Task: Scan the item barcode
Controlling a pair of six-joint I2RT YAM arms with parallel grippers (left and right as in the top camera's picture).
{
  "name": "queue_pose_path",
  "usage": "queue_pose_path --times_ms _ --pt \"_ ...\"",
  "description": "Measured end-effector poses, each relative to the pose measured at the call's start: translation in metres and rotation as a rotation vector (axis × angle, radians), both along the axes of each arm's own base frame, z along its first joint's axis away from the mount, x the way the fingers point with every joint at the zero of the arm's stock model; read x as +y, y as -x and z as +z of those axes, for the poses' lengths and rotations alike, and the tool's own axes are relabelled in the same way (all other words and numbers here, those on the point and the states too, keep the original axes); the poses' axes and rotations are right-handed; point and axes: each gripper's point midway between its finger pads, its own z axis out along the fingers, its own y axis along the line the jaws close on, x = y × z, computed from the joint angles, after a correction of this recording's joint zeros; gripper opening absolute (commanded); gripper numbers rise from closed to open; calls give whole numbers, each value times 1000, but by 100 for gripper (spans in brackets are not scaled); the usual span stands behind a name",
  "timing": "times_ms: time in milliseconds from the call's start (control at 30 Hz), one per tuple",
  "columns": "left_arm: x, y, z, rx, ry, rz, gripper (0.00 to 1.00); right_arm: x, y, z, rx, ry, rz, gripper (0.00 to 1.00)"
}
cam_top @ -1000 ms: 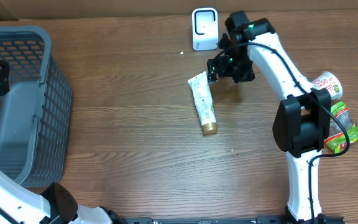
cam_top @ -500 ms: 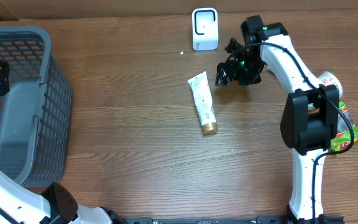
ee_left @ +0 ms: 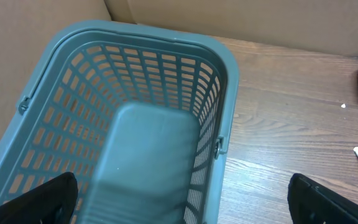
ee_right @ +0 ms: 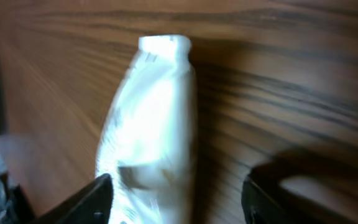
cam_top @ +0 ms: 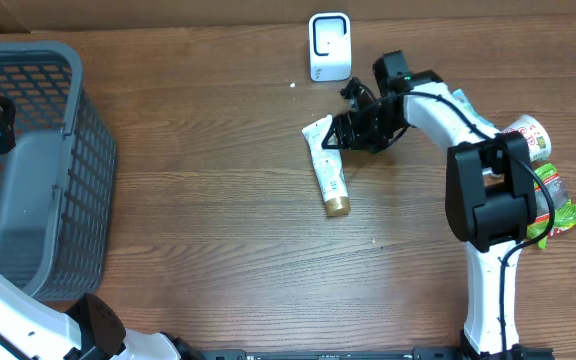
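- A white, gold-capped tube is laid flat on the counter.
- The right fingers are spread either side of it, not closed; the left fingers are held wide apart.

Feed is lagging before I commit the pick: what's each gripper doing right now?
Left gripper: open, empty, above the basket.
Right gripper: open, jaws either side of the tube at its crimped end, not clamped yet.

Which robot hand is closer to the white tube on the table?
Right. The right gripper is at the white tube's crimped end, jaws on either side of it. The left gripper hangs far off over the grey basket at the table's other side.
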Motion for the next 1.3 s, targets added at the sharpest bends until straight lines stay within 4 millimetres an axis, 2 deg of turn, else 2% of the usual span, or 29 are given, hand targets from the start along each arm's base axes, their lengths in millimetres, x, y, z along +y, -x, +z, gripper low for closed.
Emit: queue_pose_path --times_ms 100,133,167,200,233,300,600,767,867,1033,1100,1133,1233,1300 --pt "0 0 0 0 0 0 100 11 4 0 13 -13 -4 59" --pt "0 0 0 0 0 0 99 16 6 0 18 -13 -2 50" --pt "0 0 0 0 0 0 99 18 7 -1 23 -10 -3 46" --pt "0 0 0 0 0 0 100 20 8 -2 28 -1 -8 36" --pt "0 0 0 0 0 0 99 21 9 -3 32 4 -9 22" --pt "0 0 0 0 0 0 100 21 11 -4 47 2 -17 4" --pt "0 0 0 0 0 0 100 28 14 4 84 -55 -29 4" --pt "0 0 0 0 0 0 100 22 12 9 110 -68 -60 4" --pt "0 0 0 0 0 0 100 10 0 40 72 -82 -126 4" --pt "0 0 0 0 0 0 100 0 -11 127 -27 -148 -241 4" --pt "0 0 0 0 0 0 100 0 -11 173 -85 -202 -281 4" --pt "0 0 0 0 0 0 100 0 -11 188 -104 -223 -293 4" --pt "0 0 0 0 0 0 100 4 -17 220 -156 -286 -329 4" --pt "0 0 0 0 0 0 100 4 -18 225 -160 -298 -339 4"
